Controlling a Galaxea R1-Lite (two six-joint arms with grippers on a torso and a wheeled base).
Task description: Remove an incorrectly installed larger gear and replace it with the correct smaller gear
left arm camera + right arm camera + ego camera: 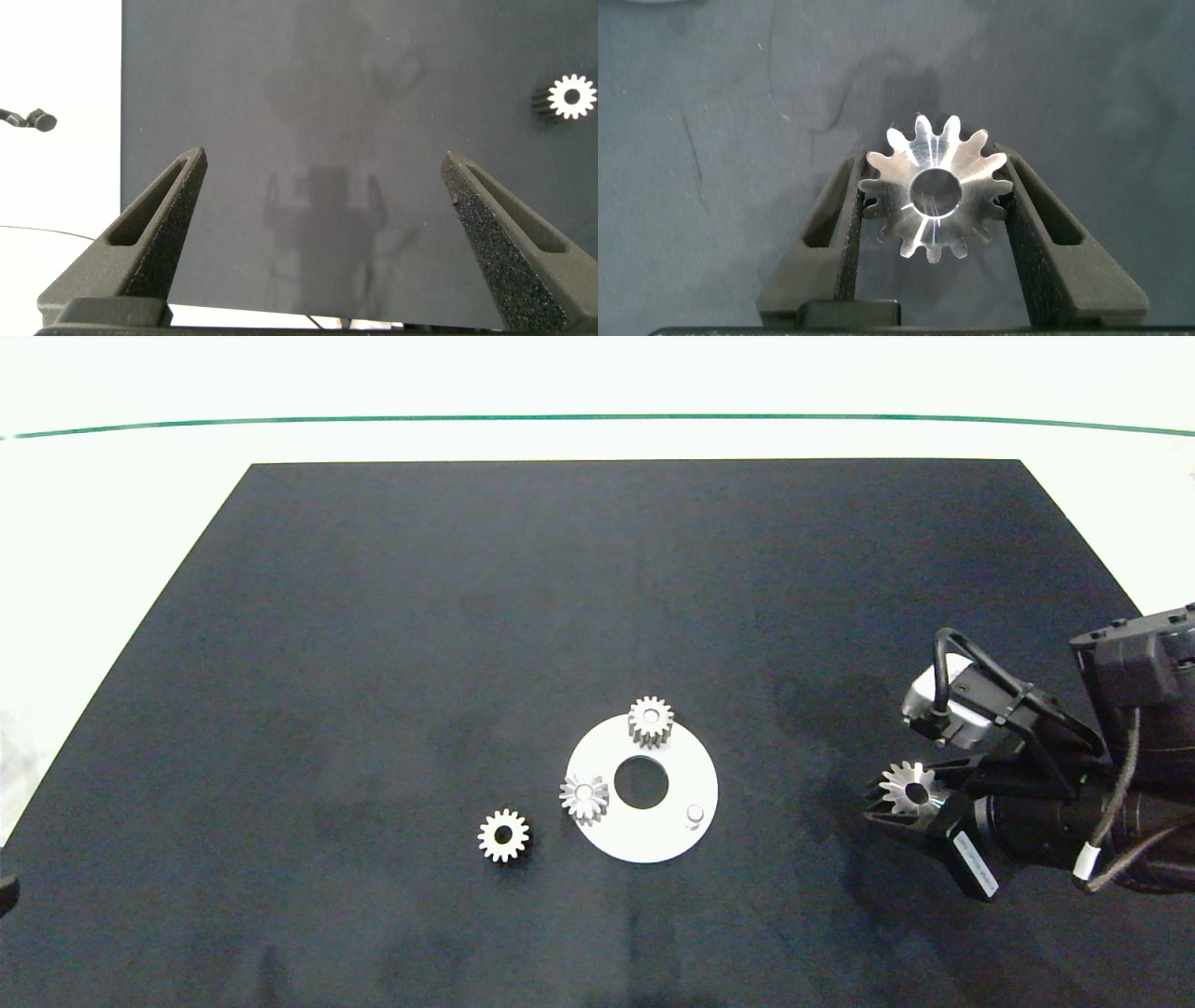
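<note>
Our right claw (901,795) is clamped on the larger gear (910,789), carried well to the right of the white disc (686,775). The smaller gear (503,835) lies on the counter just left of the disc. Our left claw (322,201) hangs wide open, empty. The grip bears on tooth tips only, so we risk the gear slipping or rolling on release.

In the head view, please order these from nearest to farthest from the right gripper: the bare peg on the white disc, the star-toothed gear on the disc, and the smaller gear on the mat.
From the right gripper, which holds the larger gear:
1. The bare peg, on the white disc, on its side facing the gripper.
2. The star-toothed gear, at the disc's far edge.
3. The smaller gear, on the mat beyond the disc.
</note>
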